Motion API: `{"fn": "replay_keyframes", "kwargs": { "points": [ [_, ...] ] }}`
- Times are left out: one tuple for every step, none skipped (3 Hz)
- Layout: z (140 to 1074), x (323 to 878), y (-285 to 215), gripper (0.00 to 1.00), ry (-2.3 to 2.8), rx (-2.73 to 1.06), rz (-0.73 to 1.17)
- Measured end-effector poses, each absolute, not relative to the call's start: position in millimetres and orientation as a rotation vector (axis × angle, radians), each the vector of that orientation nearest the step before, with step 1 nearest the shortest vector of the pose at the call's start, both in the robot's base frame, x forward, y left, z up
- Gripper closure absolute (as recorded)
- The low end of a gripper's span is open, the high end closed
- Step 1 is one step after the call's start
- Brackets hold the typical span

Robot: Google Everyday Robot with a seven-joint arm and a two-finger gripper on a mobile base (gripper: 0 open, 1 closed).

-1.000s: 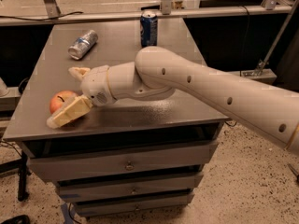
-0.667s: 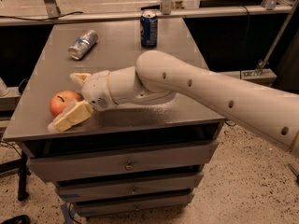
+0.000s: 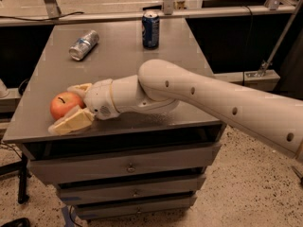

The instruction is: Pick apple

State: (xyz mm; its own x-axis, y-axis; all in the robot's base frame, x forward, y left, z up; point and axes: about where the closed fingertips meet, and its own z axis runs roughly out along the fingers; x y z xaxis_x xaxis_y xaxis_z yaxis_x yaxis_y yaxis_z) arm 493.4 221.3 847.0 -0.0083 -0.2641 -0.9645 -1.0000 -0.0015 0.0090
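Shift since earlier: the hand [image 3: 63, 109] has sunk toward the bench [image 3: 118, 56], and its far finger [image 3: 81, 88] now lies close by the top of the apple [image 3: 65, 105] instead of above it; the apple itself has not moved.
Apple: sits on the bench near the front left corner, lower left of the frame, stem up.
Hand: spread, with the far finger behind the apple and the near finger [image 3: 73, 123] in front of it, so the fruit lies between them; both look very close to the skin, but a firm pinch is not evident.
Key relation: the apple lies straight ahead of the wrist, toward frame left, already inside the opening rather than beside it.
Arm: the arm [image 3: 213, 98] reaches in low from the right of the frame.
Next move, as I judge it: closing the fingers should suffice, with no further reach.
Others: a blue soda can [image 3: 150, 30] and a silver crushed can [image 3: 84, 45] are well apart at the far edge.
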Motion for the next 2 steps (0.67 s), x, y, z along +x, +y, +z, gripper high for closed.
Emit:
{"fn": "replay_keyframes", "kwargs": {
  "points": [
    [843.7, 496.2, 218.4, 0.46, 1.420, -1.385, 1.066],
    [843.5, 500.0, 213.0, 0.70, 1.431, -1.370, 1.046]
  ]
}}
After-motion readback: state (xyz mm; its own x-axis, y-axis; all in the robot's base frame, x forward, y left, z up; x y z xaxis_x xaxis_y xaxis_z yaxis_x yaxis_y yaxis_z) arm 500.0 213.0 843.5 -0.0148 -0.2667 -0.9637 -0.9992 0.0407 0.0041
